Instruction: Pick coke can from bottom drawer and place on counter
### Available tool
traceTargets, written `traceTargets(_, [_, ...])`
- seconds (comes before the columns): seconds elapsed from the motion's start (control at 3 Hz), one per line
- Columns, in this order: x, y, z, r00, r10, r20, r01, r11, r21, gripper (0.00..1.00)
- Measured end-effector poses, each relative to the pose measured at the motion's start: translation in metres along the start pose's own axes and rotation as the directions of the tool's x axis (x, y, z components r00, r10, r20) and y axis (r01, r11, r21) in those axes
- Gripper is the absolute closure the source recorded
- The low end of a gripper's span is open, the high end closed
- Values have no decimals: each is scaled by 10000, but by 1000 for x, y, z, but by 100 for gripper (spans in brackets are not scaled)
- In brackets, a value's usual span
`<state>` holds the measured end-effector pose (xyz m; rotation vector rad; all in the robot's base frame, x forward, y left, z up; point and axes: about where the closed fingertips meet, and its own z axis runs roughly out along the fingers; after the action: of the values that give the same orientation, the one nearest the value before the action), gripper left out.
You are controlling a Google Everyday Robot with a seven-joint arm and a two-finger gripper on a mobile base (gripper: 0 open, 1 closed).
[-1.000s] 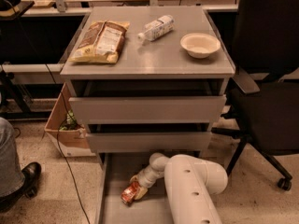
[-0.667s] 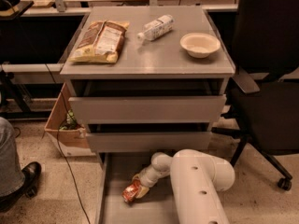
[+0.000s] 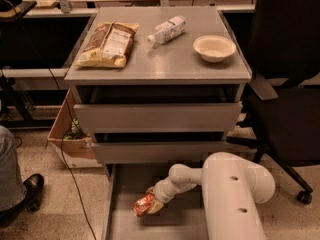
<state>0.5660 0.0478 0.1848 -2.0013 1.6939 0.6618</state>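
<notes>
The coke can (image 3: pixel 142 206), red with white markings, lies tilted low over the floor of the open bottom drawer (image 3: pixel 120 224), towards its left side. My gripper (image 3: pixel 153 203) reaches down into the drawer from the right on the white arm (image 3: pixel 230 194), and its pale fingers are closed on the can's right end. The counter (image 3: pixel 165 59) is the grey cabinet top above, well up and behind the gripper. The two upper drawers (image 3: pixel 157 116) are pushed in.
On the counter lie a snack bag (image 3: pixel 107 44) at left, a clear bottle (image 3: pixel 166 30) at the back and a white bowl (image 3: pixel 214 47) at right. A black office chair (image 3: pixel 290 104) stands to the right, a cardboard box (image 3: pixel 70 139) and a person's shoe (image 3: pixel 27 189) to the left.
The arm's white forearm has swung a little to the right. The gripper and the can have risen a little in the drawer.
</notes>
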Motion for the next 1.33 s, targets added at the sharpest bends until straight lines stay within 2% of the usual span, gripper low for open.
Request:
traceTargets(0.33, [-18,13,-59,9991,339,239,-351,9981,512,100])
traceTargets(0.67, [-35,16,-106,9993,278,263,-301,9955,903,100])
traceTargets(1.0, [-72,17,-156,9999,-128,92,117,9938,1102,100])
traceTargets(1.33, [-89,7,-182,9990,-448,-77,454,9897,1360,100])
